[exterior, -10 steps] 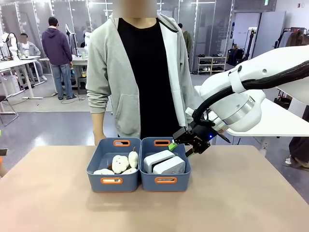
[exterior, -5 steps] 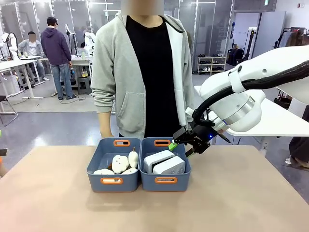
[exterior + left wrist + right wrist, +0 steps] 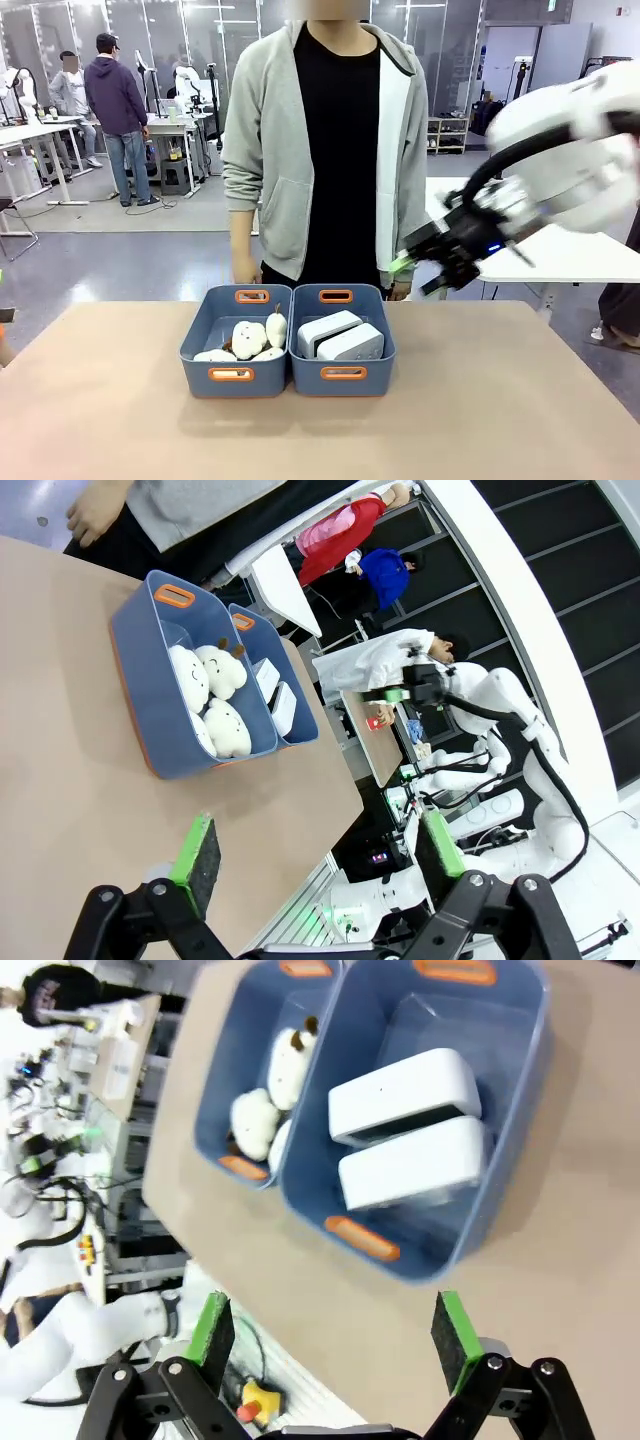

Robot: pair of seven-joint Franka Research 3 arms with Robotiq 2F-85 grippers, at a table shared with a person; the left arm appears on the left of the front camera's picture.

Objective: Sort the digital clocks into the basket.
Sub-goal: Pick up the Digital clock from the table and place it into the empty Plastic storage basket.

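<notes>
**Both clocks in the tub — nothing left on the table to sort**

On the left, the blue tub holds the cream mushroom-like pieces. Touching it on the right, the basket holds both digital clocks, lying side by side and leaning on each other, screens turned away from the front camera. The table around the tubs carries no further clock, so I judge the sorting done — all that seems left is for the arm to clear away.

The left gripper hangs well off to the side with its jaws spread wide and nothing between them. The right gripper is up and to the right of the basket, apart from it, jaws wide and empty; its wrist view looks down on both tubs.

A second ago the right gripper sat low at the basket's far right corner; it has since lifted and pulled back to the right. The person has shifted slightly right
</notes>
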